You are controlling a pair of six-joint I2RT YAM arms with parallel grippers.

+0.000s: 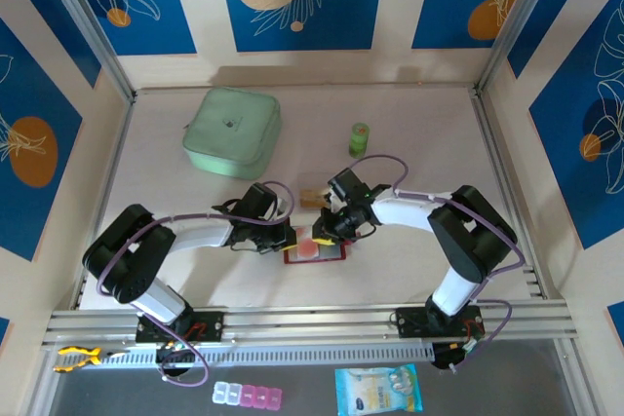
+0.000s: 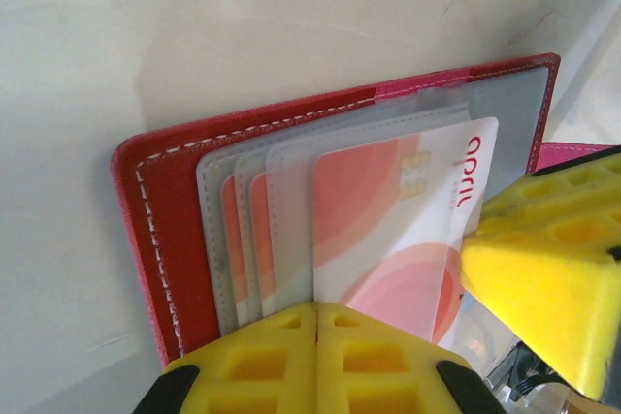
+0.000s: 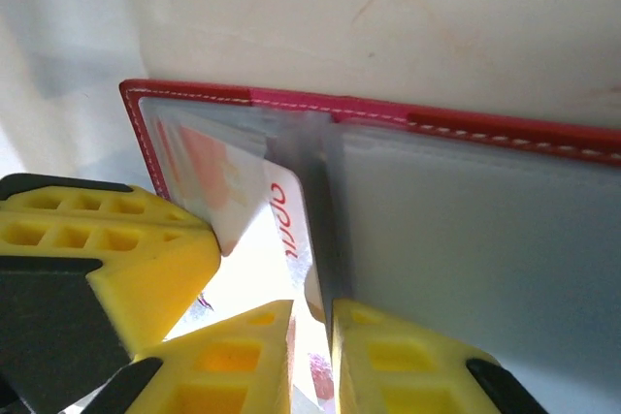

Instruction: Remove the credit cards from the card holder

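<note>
The red card holder [image 1: 314, 252] [image 2: 165, 201] [image 3: 466, 123] lies open on the table between both arms. Its clear pockets hold red-and-white credit cards [image 2: 388, 210], and the front one [image 3: 291, 210] sticks partly out. More cards [image 2: 257, 230] sit tucked behind it. My left gripper [image 1: 286, 238] [image 2: 317, 309] is shut, its tips pressing on the pocket edge. My right gripper [image 1: 330, 231] [image 3: 312, 309] stands at the holder's fold, jaws a narrow slit apart with the front card's corner between them. One right finger [image 2: 543, 269] touches that card's edge.
A tan card [image 1: 312, 198] lies on the table just behind the holder. A pale-green pouch [image 1: 232, 132] sits at the back left and a small green bottle [image 1: 360, 138] at the back middle. A pill box [image 1: 247, 395] and a packet [image 1: 378, 389] lie below the rail.
</note>
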